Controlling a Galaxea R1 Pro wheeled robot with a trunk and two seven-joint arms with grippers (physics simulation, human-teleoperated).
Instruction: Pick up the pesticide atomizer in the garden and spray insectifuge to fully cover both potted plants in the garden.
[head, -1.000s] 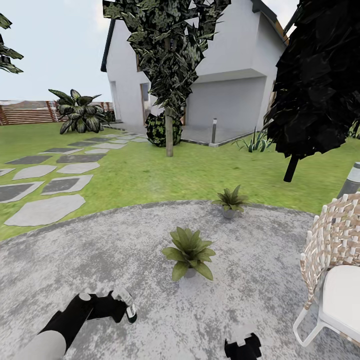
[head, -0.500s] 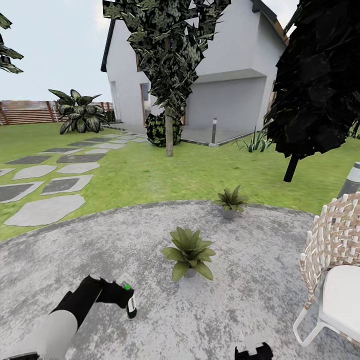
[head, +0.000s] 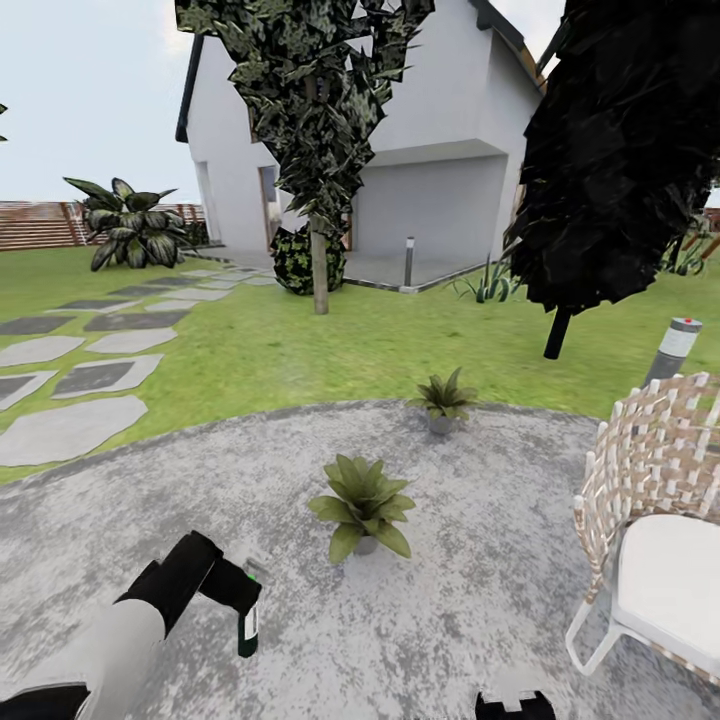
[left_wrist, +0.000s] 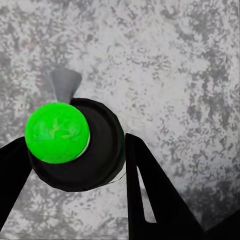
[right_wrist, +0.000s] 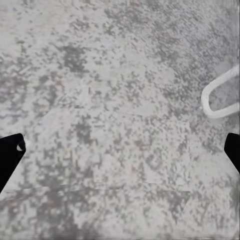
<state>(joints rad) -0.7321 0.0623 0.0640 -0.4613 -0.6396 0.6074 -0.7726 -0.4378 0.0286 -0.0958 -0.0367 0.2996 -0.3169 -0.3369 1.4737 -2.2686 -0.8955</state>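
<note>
My left gripper (head: 243, 592) is shut on the pesticide atomizer (head: 247, 625), a slim dark bottle with a white label that hangs upright over the grey patio (head: 480, 610). In the left wrist view the atomizer (left_wrist: 102, 155) is seen from above with a bright green spot on its head, a black finger (left_wrist: 150, 195) pressed on each side. The nearer potted plant (head: 362, 497) stands ahead and to the right of the bottle. The other potted plant (head: 442, 397) sits at the patio's far edge. My right gripper (head: 512, 705) is low at the picture's bottom edge, open (right_wrist: 120, 150) over bare paving.
A woven chair (head: 655, 490) with a white cushion stands at the right; its white leg (right_wrist: 220, 97) shows in the right wrist view. A grey bollard lamp (head: 673, 349) rises behind it. Lawn, stepping stones (head: 70, 430), a tree trunk (head: 319, 265) and a house lie beyond.
The whole view has shifted left, so the camera turned right. The left arm has drawn in slightly with the atomizer, which now hangs lower and more upright.
</note>
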